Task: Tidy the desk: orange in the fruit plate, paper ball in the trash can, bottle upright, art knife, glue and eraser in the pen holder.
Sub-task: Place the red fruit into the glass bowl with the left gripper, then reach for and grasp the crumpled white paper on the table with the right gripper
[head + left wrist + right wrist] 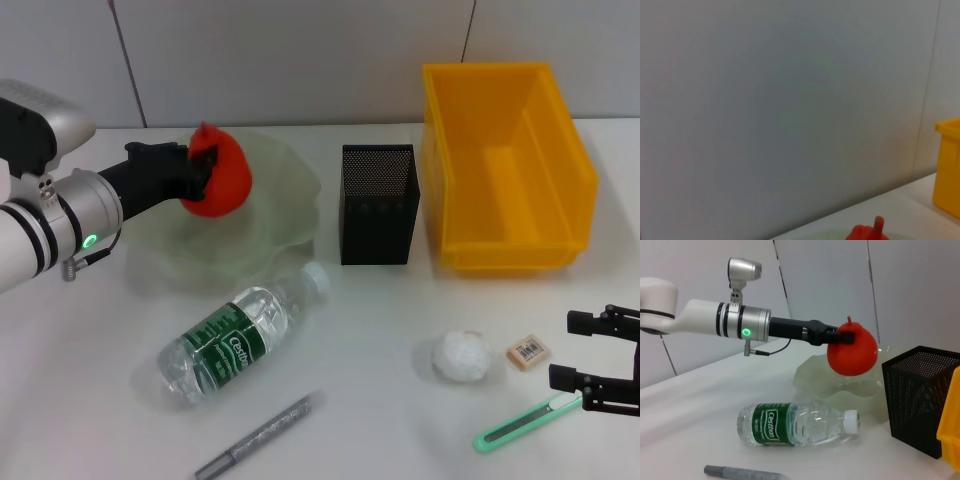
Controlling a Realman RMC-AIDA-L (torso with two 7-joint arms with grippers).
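Red-orange orange, pale translucent green plate, black mesh holder, yellow bin. Clear bottle with green label, white cap; white paper ball; mint-green knife; grey glittery glue stick; beige eraser.

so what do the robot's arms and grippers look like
The left arm is white with a silver cuff ringed in black, a green light, a thin cable and a black left gripper. The right gripper is black, with angular fingers; its arm is out of view.
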